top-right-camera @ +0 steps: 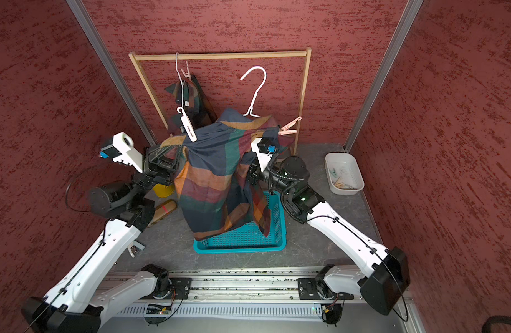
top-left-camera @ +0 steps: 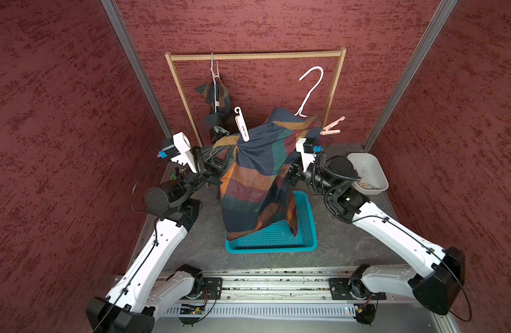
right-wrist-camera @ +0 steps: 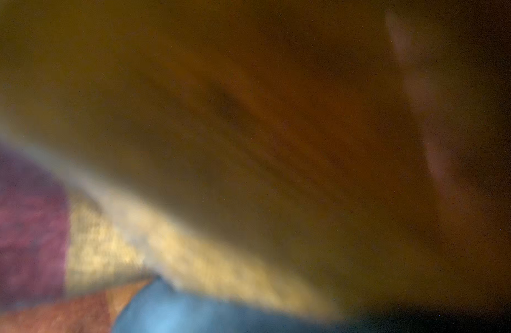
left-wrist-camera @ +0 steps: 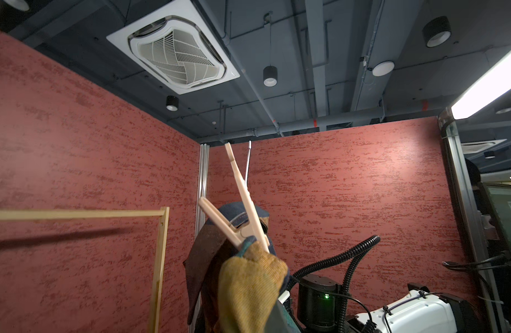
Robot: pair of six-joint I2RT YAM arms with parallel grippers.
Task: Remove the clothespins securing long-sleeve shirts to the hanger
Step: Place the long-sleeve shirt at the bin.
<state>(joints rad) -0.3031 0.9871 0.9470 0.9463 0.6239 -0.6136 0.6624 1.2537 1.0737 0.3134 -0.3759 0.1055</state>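
Note:
A plaid long-sleeve shirt on a white hanger hangs in the air above the basket, its hook clear of the rack. My left gripper and right gripper are at its two shoulder ends. Both are shut with cloth draped over the jaws. A pale clothespin with a hooked end is clipped by the left shoulder, and a pink clothespin by the right. In the left wrist view a peach clothespin bites orange cloth. Cloth blocks the right wrist view. A second shirt hangs on the rack.
A wooden rack stands at the back. Below the lifted shirt sits a teal basket. At the right a white tub holds loose pegs. A yellow object and a brown roll lie near the left arm.

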